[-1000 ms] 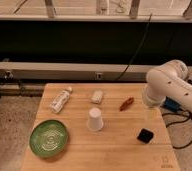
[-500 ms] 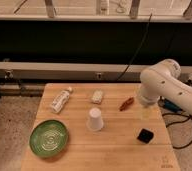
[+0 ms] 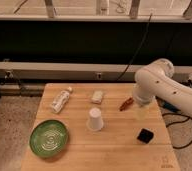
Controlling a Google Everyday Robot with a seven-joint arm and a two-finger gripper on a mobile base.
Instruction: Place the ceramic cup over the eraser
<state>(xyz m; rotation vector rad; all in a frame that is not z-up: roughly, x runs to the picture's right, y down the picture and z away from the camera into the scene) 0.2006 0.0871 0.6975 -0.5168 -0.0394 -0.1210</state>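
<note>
The white ceramic cup (image 3: 94,119) stands on the wooden table (image 3: 114,150) near its middle, with its wider end down. Toward the front right lies the small black eraser (image 3: 146,135), well apart from the cup. My arm reaches in from the right, and the gripper (image 3: 142,109) hangs open over the table's right side. It is above and behind the eraser and right of the cup, and it holds nothing.
A green plate (image 3: 49,138) sits at the front left. A white tube-like bottle (image 3: 60,99) lies at the back left, a pale block (image 3: 97,96) at the back middle, and a reddish-brown piece (image 3: 126,103) just left of the gripper. Cables hang off the right edge.
The arm has swung a little to the left, still over the table's right side. The cup, eraser and other objects have not moved.
</note>
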